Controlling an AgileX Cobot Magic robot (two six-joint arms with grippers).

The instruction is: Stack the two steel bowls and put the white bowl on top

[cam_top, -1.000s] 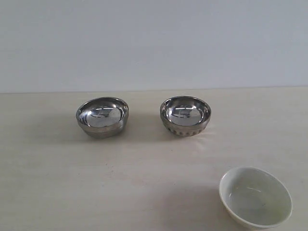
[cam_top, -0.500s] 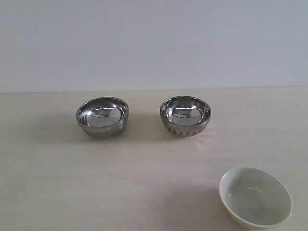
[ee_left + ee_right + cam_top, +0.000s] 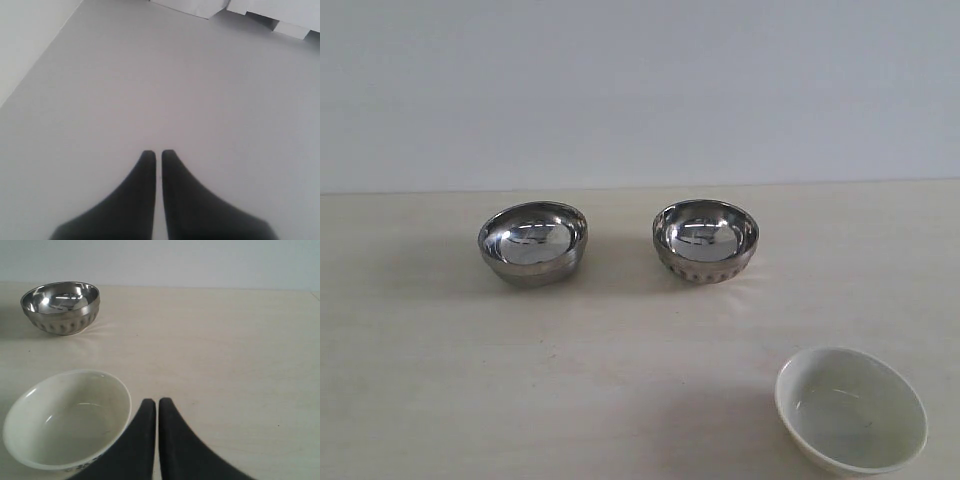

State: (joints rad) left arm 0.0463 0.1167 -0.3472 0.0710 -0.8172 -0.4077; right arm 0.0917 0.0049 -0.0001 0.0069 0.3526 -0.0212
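Two steel bowls stand apart at the back of the table in the exterior view: a smooth-sided one (image 3: 533,242) on the left and a ribbed one (image 3: 705,240) on the right. The white bowl (image 3: 851,409) sits upright near the front right. Neither gripper shows in the exterior view. In the right wrist view my right gripper (image 3: 157,401) is shut and empty, just beside the white bowl (image 3: 67,417), with the ribbed steel bowl (image 3: 61,306) farther off. My left gripper (image 3: 154,152) is shut and empty, facing up towards a plain grey surface, with no bowl in its view.
A pale wooden table (image 3: 620,340) carries the bowls, with a plain light wall (image 3: 640,90) behind it. The left wrist view shows white box-like shapes (image 3: 200,6) at the far edge of the grey surface.
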